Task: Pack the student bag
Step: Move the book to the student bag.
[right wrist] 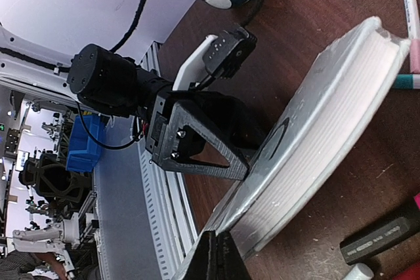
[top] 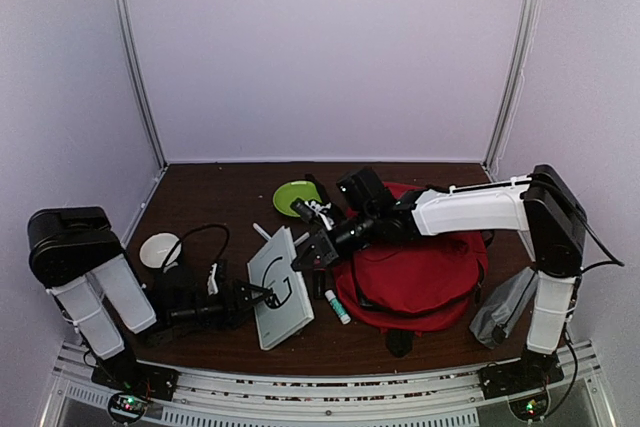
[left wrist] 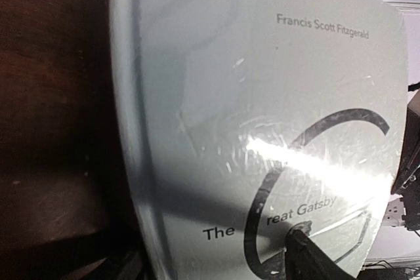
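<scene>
Left pincer (top: 262,294) is low above the table (top: 215,197) and points to the right. One black finger (left wrist: 307,252) lies against the front cover of the book (top: 280,292), but it is not possible to tell whether the jaws clamp the book or only touch it. Right pincer (right wrist: 213,246) comes from the other side with its fingers pressed together, and the tips are at the edge of the same book, on the side of the white pages. To the right of the right pincer, partly under its white arm, the red backpack (top: 420,272) lies flat on the table, with black zippers and straps; it is the biggest thing here. The book stands tilted between the two pincers. It is pale grey-green and carries the words "The Great Gatsby" and the name Francis Scott Fitzgerald on the cover. Far to the right of both pincers, beside the base of the right arm, a grey pouch (top: 500,307) lies near the backpack. Beyond the right pincer is a green plate (top: 293,195). Beyond the left pincer, a little to its left, sits a white round thing (top: 158,250). Nearer to the bases than the right pincer, a white glue stick (top: 337,307) lies just beside the edge of the backpack. Close to the right pincer's fingers lies a black marker (right wrist: 380,237).
</scene>
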You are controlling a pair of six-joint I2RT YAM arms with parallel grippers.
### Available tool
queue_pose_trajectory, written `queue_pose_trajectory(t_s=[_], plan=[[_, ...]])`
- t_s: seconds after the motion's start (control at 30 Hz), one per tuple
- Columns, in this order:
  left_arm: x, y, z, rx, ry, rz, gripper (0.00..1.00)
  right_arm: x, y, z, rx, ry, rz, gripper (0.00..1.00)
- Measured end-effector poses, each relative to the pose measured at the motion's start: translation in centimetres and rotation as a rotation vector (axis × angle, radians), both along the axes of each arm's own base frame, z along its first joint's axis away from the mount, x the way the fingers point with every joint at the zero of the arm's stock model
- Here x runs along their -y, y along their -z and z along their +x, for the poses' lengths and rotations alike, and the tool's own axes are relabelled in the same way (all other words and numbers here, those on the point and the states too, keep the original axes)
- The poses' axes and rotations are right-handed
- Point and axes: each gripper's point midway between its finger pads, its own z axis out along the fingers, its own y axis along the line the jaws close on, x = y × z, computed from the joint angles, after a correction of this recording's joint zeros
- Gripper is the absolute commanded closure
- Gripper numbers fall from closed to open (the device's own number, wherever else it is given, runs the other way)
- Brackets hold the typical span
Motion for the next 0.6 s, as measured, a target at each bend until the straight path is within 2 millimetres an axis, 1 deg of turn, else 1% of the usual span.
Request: queue_pose_trajectory(t_s=[0.1, 0.2, 0.27, 0.37, 0.47, 0.53, 0.6], plan=[[1.4, 0.0, 0.3, -0.02, 0.025, -0.042, 0.32, 0.7, -0.5, 0.7, 0.045, 0.011, -0.003, 0.97], [3.3, -0.1, 0.6, -0.034, 0.062, -0.052, 0.32, 1.7, -0.8, 1.8, 0.092, 0.041, -0.025, 0.97], [4.5, 0.0, 0.6, -0.04, 0.096, -0.041, 0.33, 2.3, -0.9, 2.8, 0.127, 0.071, -0.042, 0.96], [6.7, 0.0, 0.5, -0.049, 0.158, -0.016, 0.32, 3.3, -0.8, 4.9, 0.189, 0.123, -0.065, 0.91], [7.9, 0.1, 0.7, -0.054, 0.194, 0.008, 0.32, 4.7, 0.1, 6.9, 0.225, 0.182, -0.118, 0.9], [8.5, 0.1, 0.8, -0.052, 0.216, 0.019, 0.32, 6.0, 0.9, 8.1, 0.23, 0.221, -0.16, 0.86], [9.0, 0.2, 0.9, -0.046, 0.229, 0.025, 0.32, 7.2, 2.0, 8.7, 0.219, 0.244, -0.205, 0.73]])
